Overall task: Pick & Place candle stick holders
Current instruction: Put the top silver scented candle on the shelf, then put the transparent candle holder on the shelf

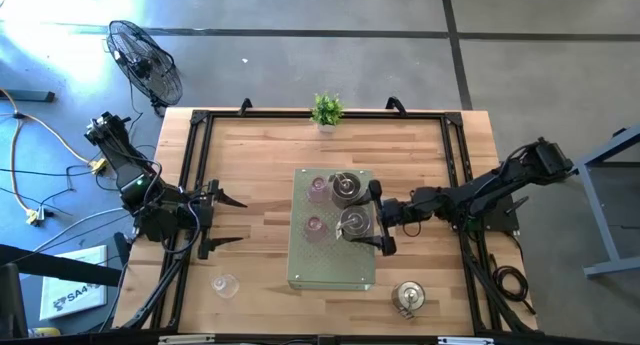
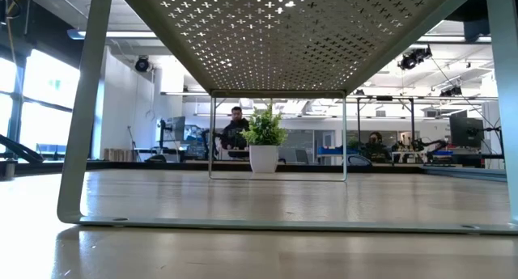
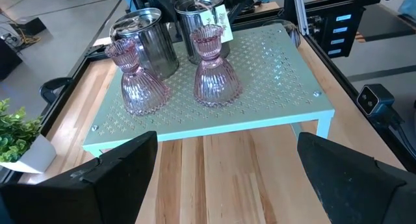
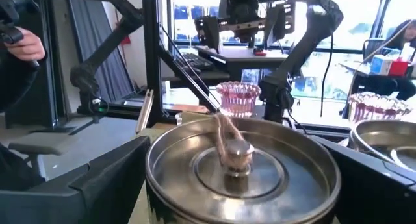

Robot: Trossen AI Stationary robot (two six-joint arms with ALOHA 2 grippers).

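- My right gripper has its jaws spread wide on either side of a lidded silver metal holder standing on the pale green perforated stand; I judge the jaws are not yet pressing on it.
- My left gripper waits with jaws wide and empty near the table's left edge, well apart from the stand.
- On the stand sit a second silver metal holder and two pink glass holders, all close together. A clear glass holder lies on the table by the front left, and another silver holder sits front right.
- Risk: the jaws closing off-centre could tip the metal holder or shove it into its neighbour, which stands just beside it. The smooth round wall may slip.
- Risk: its lid, with a knob and twine, looks loose and could fall on lifting.
- Hard to tell: whether the jaws touch the metal wall; the low view shows only the stand's underside and a small potted plant.
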